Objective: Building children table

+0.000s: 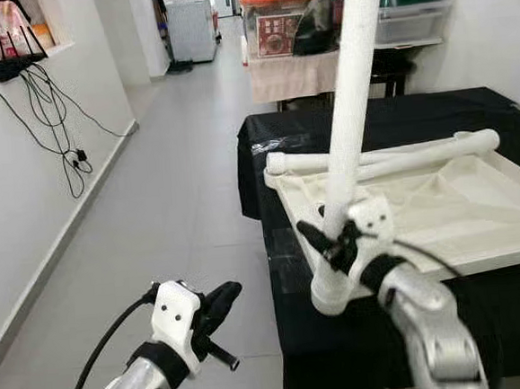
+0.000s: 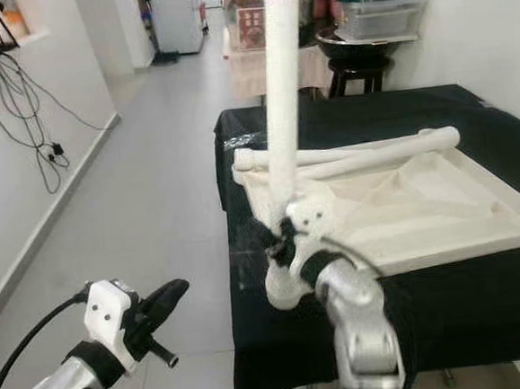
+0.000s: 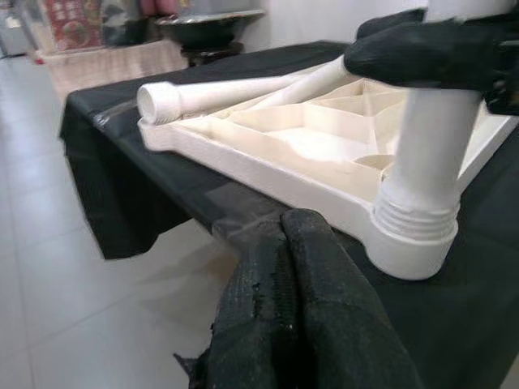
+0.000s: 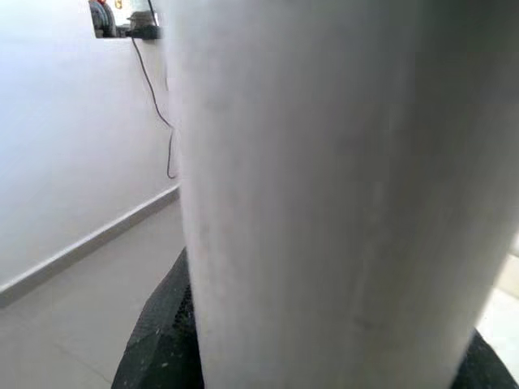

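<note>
Upside-down white plastic children's tabletop [image 1: 478,222] lying on the black-draped table [image 1: 398,116], ribbed underside facing up so the corner sockets can take legs. Makes sense for assembly.

Right hand [image 1: 340,242] clamped around the lower end of a white plastic tube leg [image 1: 349,124], standing it nearly upright in the round white corner socket [image 1: 333,295] at the near-left corner of the tabletop. Gripping low like that probably gives better control for twisting or pushing the leg home. Looks seated or close to it, can't say whether fully tight.

Left hand [image 1: 217,308] hanging out over the grey tiled floor [image 1: 170,193], just off the table's edge, holding nothing, black fingers [image 3: 308,324] pressed together. Probably parked there to stay out of the way, or to watch.

Two more white tube legs [image 1: 392,155] lying across the far side of the tabletop, waiting their turn. So roughly one leg in hand, others still to go.

Left wrist view gives the good stuff: threaded collar on the leg right where it meets the socket, plus the triangular ribbing inside the tabletop. Head views too far off for that detail. Right wrist view just a blurry white wall of leg, with a bit of white wall and dangling cable [image 4: 154,73] behind.
</note>
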`<state>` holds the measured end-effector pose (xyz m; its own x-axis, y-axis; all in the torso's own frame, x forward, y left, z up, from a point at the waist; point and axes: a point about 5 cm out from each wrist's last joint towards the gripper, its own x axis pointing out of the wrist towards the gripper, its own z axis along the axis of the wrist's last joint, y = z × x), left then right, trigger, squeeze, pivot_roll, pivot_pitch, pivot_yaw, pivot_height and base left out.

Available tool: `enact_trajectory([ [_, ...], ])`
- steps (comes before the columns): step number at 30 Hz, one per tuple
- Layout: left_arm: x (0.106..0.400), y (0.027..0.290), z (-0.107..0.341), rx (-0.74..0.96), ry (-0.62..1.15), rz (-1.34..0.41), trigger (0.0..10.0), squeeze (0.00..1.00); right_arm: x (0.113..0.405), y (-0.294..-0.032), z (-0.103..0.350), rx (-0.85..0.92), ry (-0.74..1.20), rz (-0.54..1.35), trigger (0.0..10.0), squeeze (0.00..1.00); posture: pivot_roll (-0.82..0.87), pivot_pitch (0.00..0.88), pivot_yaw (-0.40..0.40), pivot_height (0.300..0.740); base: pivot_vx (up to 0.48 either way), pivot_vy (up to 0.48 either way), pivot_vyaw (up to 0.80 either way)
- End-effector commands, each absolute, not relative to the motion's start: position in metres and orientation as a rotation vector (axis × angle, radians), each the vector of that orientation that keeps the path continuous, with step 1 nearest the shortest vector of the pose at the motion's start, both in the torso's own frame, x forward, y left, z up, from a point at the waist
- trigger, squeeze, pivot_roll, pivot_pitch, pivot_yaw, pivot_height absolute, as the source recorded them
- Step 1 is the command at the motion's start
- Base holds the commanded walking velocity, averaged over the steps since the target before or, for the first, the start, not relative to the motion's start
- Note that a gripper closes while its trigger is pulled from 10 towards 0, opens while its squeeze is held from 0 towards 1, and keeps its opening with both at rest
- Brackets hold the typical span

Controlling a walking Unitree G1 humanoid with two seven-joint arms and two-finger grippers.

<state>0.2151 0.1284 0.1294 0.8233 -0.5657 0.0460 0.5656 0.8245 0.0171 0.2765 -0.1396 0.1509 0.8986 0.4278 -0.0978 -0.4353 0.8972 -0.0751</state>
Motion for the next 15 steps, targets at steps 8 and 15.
enact_trajectory([
  [8,0.215,0.128,0.120,-0.055,-0.023,-0.615,10.0,0.00,0.289,-0.143,0.131,-0.133,0.225,0.547,10.0,1.00,-0.07,0.000,0.034,0.740,0.000,0.000,0.00],
  [15,0.216,0.124,0.119,-0.088,-0.021,-0.641,10.0,0.00,0.313,-0.129,0.174,-0.070,0.037,0.778,10.0,1.00,-0.07,0.000,0.041,0.740,0.000,0.000,0.00],
])
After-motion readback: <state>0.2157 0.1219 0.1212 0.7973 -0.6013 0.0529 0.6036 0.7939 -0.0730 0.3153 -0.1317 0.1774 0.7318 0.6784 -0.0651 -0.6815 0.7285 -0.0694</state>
